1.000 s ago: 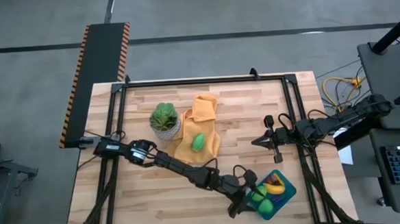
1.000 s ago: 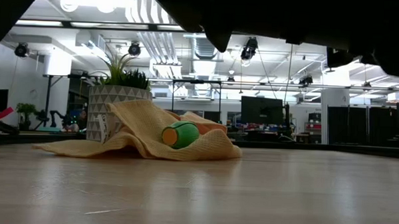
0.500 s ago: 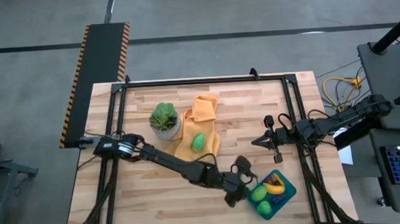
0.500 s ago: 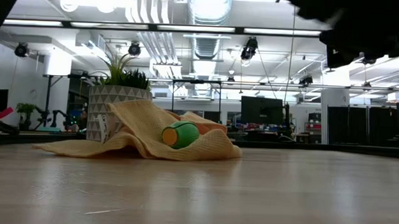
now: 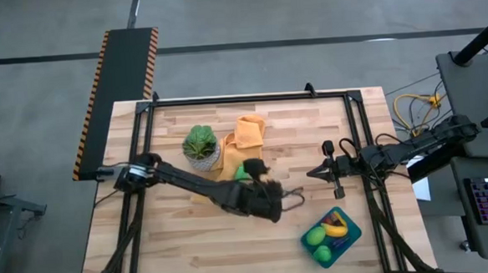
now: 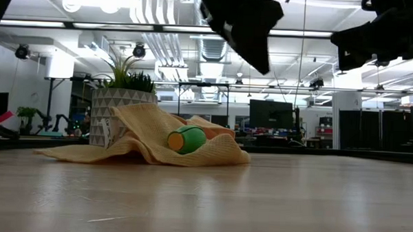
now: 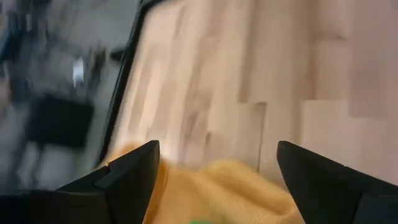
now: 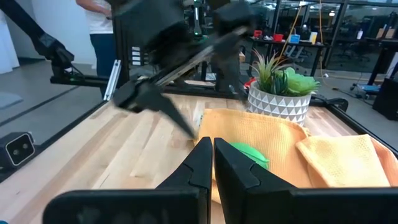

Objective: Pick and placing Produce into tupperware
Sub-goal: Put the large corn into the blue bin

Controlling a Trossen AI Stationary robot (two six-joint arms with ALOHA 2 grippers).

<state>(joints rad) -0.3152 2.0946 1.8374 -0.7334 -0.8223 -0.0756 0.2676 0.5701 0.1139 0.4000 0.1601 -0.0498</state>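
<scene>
The teal tupperware (image 5: 352, 231) sits near the table's near right corner and holds two green pieces (image 5: 317, 236), a yellow banana (image 5: 336, 229) and smaller bits. Another green piece (image 6: 186, 139) lies on the orange cloth (image 6: 143, 145) at mid-table; it also shows in the right wrist view (image 8: 250, 153). My left gripper (image 5: 292, 197) hangs open and empty above bare wood, between cloth and tupperware; its fingers stand wide apart in its wrist view (image 7: 217, 180). My right gripper (image 5: 313, 173) waits shut at the table's right, pointing level toward the cloth (image 8: 212, 163).
A leafy plant in a white patterned pot (image 5: 200, 145) stands at the cloth's far left side. A black frame (image 5: 250, 97) rims the table. Bare wood lies along the near edge, left of the tupperware. A person stands in the room beyond the table (image 8: 99, 25).
My left gripper has risen from the tupperware's left edge and swung toward the table's far side and the orange cloth, tipping up from pointing down to a shallower slant and rolling. It has stayed open. The produce in the tupperware, uncovered, lies still.
</scene>
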